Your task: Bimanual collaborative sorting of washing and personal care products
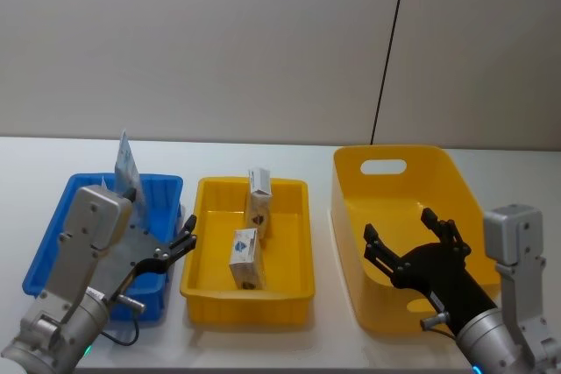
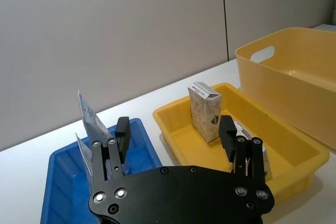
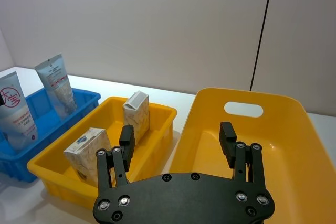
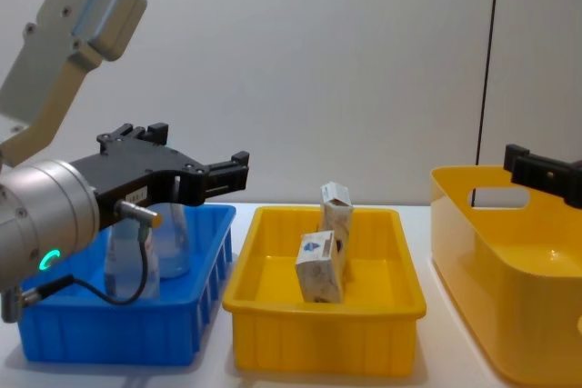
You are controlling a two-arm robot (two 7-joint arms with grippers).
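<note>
Two whitish cartons stand in the shallow yellow tray (image 1: pixel 251 292), one at the back (image 1: pixel 259 201) and one nearer the front (image 1: pixel 246 257); the chest view shows them at the back carton (image 4: pixel 335 211) and the front carton (image 4: pixel 318 267). A white tube with red print (image 3: pixel 16 111) and a bluish tube (image 3: pixel 56 85) stand upright in the blue bin (image 1: pixel 51 244). My left gripper (image 1: pixel 187 234) hovers open and empty over the blue bin's right side. Open with nothing in it, my right gripper (image 1: pixel 399 225) hangs over the large yellow bin (image 1: pixel 458 183).
The three containers sit in a row on a white table (image 1: pixel 263 151), blue at the left, large yellow at the right. A grey wall with a black cable (image 1: pixel 390 50) rises behind. The large yellow bin has tall walls and a handle cut-out (image 1: pixel 383 166).
</note>
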